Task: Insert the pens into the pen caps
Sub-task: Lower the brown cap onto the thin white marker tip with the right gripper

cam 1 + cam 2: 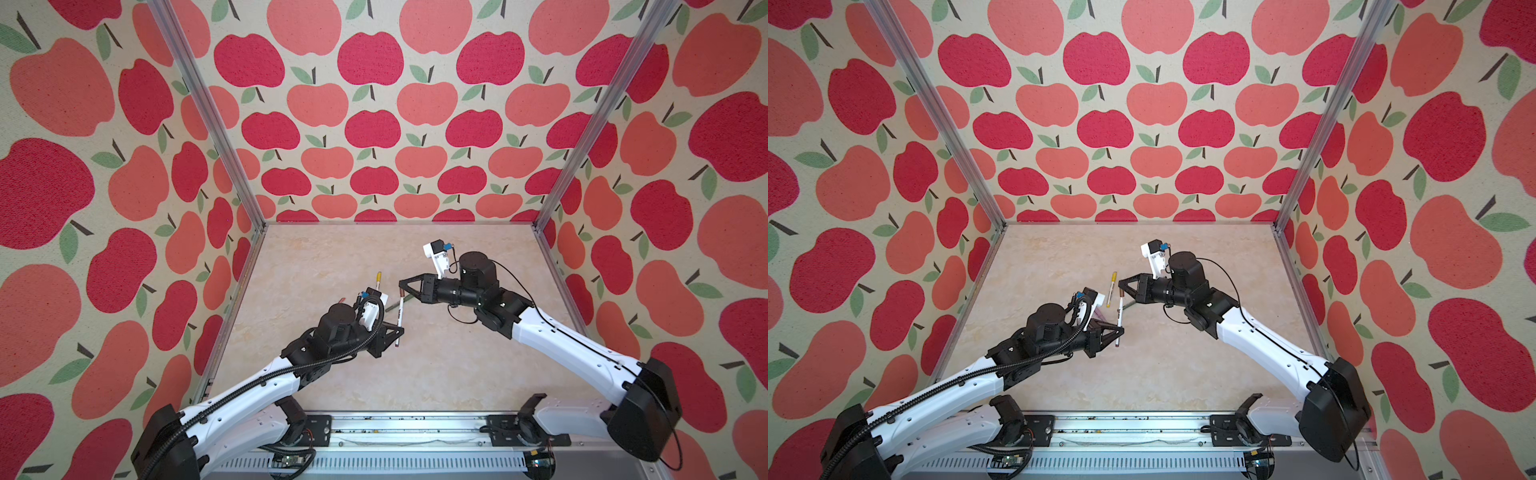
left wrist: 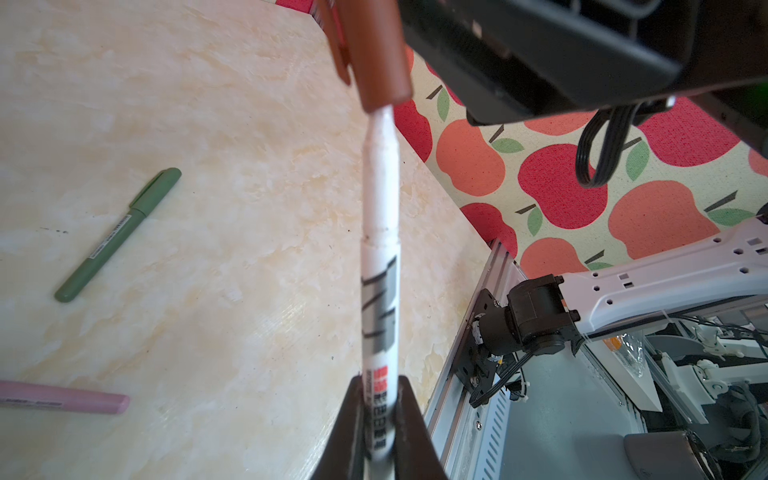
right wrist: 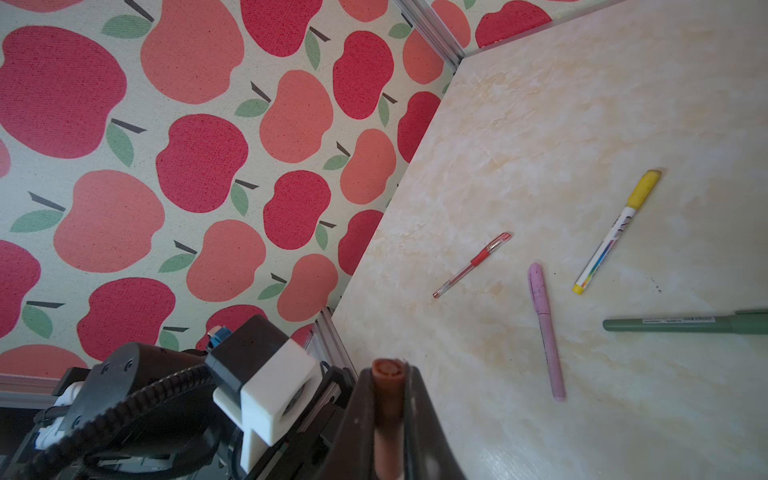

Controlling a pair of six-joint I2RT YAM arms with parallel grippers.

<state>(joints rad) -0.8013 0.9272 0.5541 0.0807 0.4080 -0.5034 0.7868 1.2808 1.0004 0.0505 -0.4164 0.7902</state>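
Note:
My left gripper (image 2: 380, 415) is shut on the lower barrel of the white pen with black print (image 2: 380, 249). The pen stands in the air over the table's middle, as both top views show (image 1: 399, 322) (image 1: 1119, 322). Its tapered end sits inside the mouth of the brown pen cap (image 2: 380, 54). My right gripper (image 3: 387, 374) is shut on that cap (image 3: 387, 399), reaching in from the right (image 1: 402, 286). The left gripper (image 1: 397, 331) holds the pen from the left.
Four capped pens lie on the marble-patterned table (image 1: 436, 365): a green one (image 2: 118, 235) (image 3: 685, 324), a lilac one (image 3: 546, 328) (image 2: 62, 397), a yellow-capped white one (image 3: 615, 232) (image 1: 377, 282) and a thin red one (image 3: 471, 266). Apple-print walls enclose three sides.

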